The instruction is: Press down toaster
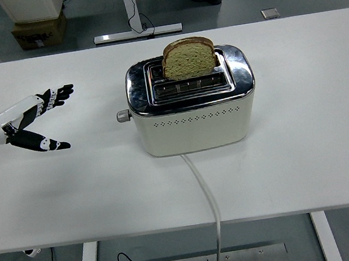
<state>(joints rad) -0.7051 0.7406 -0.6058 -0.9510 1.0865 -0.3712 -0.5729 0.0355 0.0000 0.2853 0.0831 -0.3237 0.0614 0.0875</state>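
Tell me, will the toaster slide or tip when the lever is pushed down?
The toaster looks broad and low, so tipping seems unlikely. On the smooth table it might slide slightly. Its lever sticks out at the left end, nearest the open left hand.

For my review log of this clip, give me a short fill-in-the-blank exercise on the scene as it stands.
1. The bread slice stands in the toaster's ____ slot.
2. The lever knob sticks out of the toaster's ____ end.
3. The left hand holds ____.
4. The white cord runs toward the table's ____ edge.

Missing words: far; left; nothing; near
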